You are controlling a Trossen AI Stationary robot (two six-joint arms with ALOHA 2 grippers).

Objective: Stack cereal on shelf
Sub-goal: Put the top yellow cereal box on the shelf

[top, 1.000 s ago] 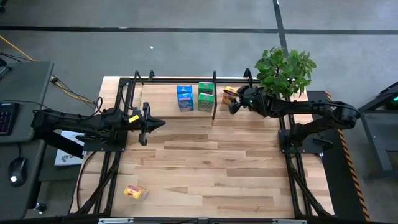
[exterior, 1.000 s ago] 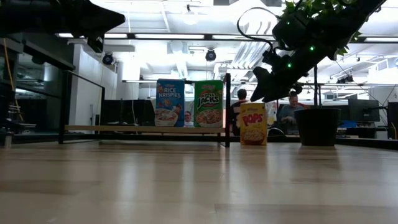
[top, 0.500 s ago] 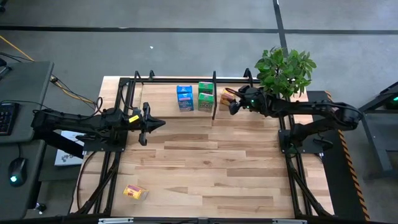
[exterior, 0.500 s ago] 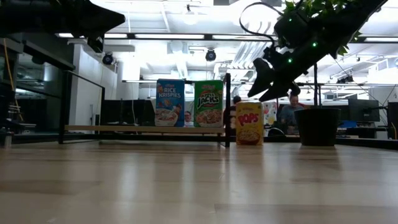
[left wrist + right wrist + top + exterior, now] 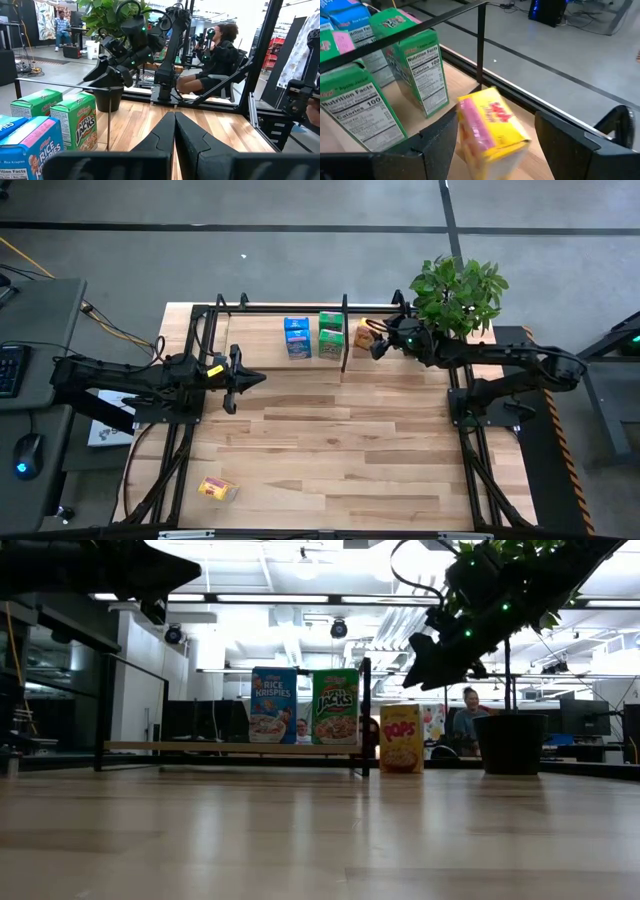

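Cereal boxes stand upright on the shelf (image 5: 300, 358) and beside it: we see blue (image 5: 297, 337), green (image 5: 331, 335), then, on the table, yellow (image 5: 362, 336) at three o'clock, under the wide right end effector (image 5: 377, 343); left end effector (image 5: 240, 379) shut.

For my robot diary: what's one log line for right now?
right gripper: open, above yellow box | yellow box: upright on table | left gripper: shut, waiting
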